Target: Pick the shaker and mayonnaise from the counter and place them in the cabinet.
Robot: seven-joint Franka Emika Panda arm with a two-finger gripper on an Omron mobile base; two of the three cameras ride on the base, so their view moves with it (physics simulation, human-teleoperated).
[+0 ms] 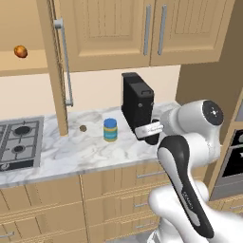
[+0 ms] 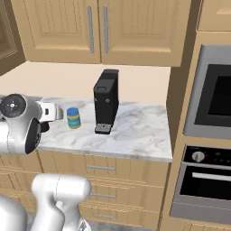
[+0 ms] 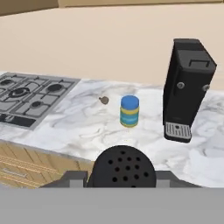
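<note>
Light wood kitchen, marbled worktop (image 1: 85,152) running from a gas hob (image 1: 19,142) at its left end to a black coffee machine (image 1: 137,107) toward the right, near the back edge. Panelled doors (image 1: 142,28) overhead; to their left the cabinet (image 1: 56,71) standing open, tall door swung out, long grey bar handle facing forward. On its shelf, a small orange-red fruit (image 1: 20,51) (not part of the job).

Mayonnaise (image 1: 110,129) upright mid-worktop, just left of the coffee machine, untouched. Small brown spot (image 1: 83,128) on the marble beside it, too small to identify.

Pincer (image 1: 149,129) held above the worktop's front edge, in front of the mayonnaise, closed on a dark round perforated top (image 3: 124,167), judged to be the shaker, seen at the bottom of the hand view.

Judged progress: roughly the first quarter. Shaker lifted, not yet shelved; mayonnaise pick and placement both left.
</note>
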